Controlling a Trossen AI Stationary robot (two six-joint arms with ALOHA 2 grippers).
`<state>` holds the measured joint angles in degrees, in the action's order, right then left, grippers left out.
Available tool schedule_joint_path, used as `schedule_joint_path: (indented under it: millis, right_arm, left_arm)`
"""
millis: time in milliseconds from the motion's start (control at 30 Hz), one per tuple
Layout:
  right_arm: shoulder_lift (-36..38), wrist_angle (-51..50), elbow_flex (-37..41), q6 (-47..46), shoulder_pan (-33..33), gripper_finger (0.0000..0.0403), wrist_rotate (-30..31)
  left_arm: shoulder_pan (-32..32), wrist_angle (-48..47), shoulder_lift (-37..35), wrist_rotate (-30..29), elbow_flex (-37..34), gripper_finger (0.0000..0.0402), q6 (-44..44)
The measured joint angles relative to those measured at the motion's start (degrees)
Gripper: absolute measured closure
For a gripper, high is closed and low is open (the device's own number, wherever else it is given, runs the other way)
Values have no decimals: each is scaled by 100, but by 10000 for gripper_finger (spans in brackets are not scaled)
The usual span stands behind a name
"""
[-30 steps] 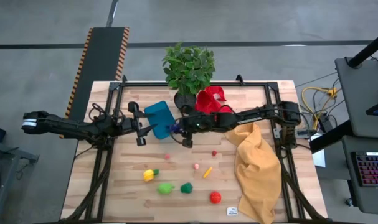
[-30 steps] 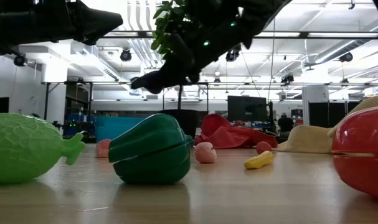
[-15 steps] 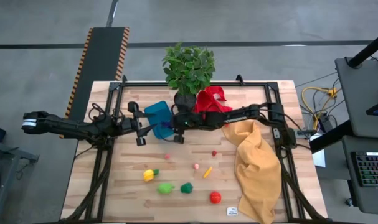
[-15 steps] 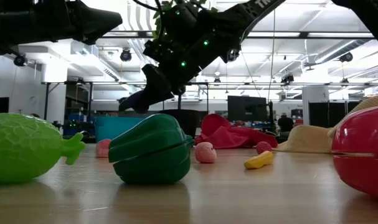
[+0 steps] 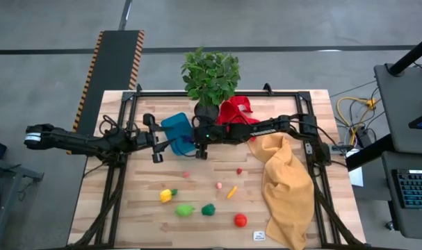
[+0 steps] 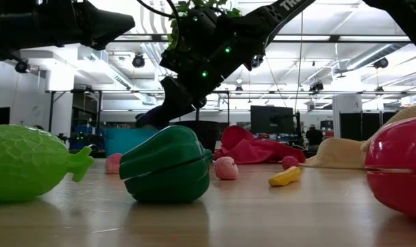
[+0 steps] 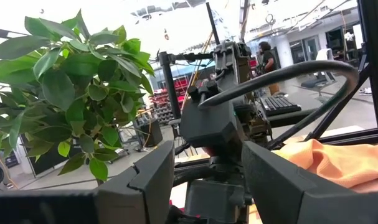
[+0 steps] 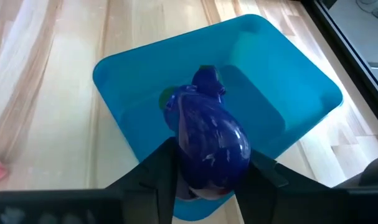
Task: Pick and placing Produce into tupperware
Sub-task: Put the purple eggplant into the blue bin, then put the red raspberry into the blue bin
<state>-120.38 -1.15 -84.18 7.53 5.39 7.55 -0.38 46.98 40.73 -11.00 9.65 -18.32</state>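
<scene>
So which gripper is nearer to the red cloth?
The right. The right gripper is at the blue tub, left of the red cloth; the left gripper sits beyond the tub.

The right gripper [image 5: 197,144], clamped on the dark blue produce [image 8: 207,138], has swung from beside the tupperware [image 5: 178,132] to directly over its open top.
</scene>
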Motion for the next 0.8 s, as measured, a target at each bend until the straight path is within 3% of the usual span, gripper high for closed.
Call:
schedule_joint_path:
  millis: [533, 800]
  right_arm:
    - [84, -74, 11, -95, 2, 219, 0]
    - [1011, -1190, 113, -424, -30, 219, -2]
  left_arm:
    - [0, -2, 9, 0, -2, 228, -3]
    - [-4, 4, 5, 0, -79, 228, -1]
